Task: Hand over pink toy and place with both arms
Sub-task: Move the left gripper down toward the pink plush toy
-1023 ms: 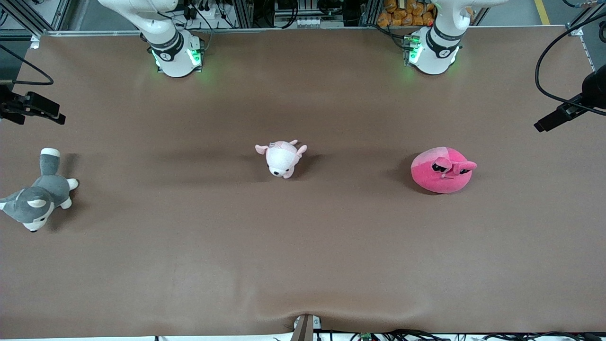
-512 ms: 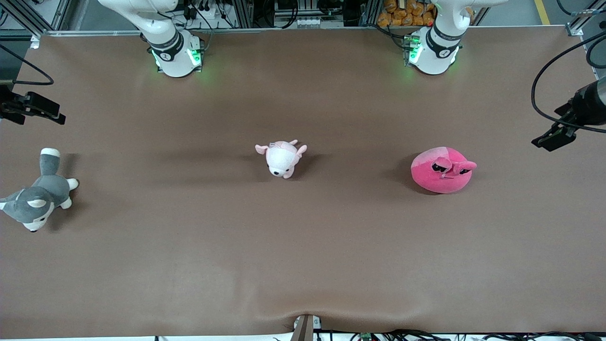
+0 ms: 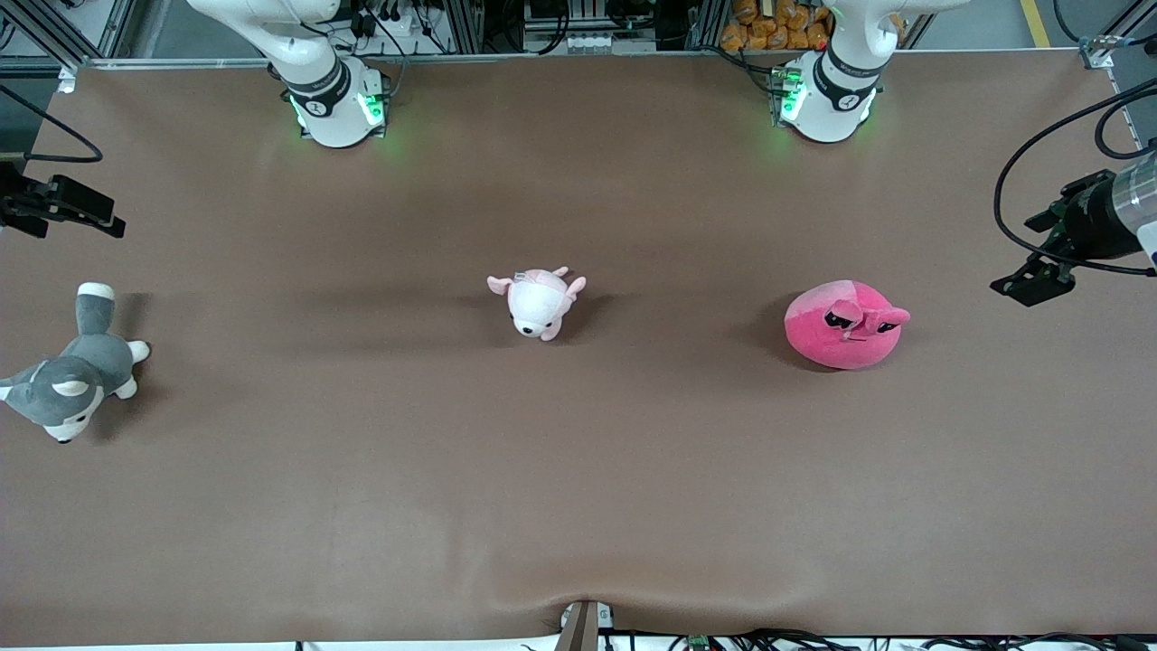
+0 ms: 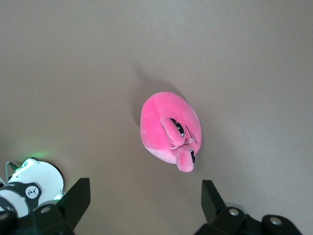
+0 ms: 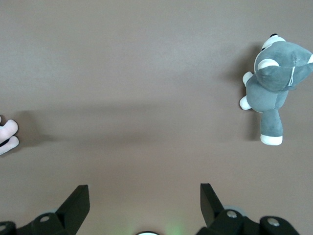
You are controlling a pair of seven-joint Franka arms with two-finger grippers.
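Front view: pink toy sits untouched on worktop, toward left arm's end. Left gripper hovers over that end edge, fingers wide, empty. Right gripper waits, fingers wide. Approach step; next needs descent onto plush.

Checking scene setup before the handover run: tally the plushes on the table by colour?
Hot pink: 1, the pink toy
Pale pink and white: 1, small plush animal
Grey and white: 1, husky plush
Total: 3
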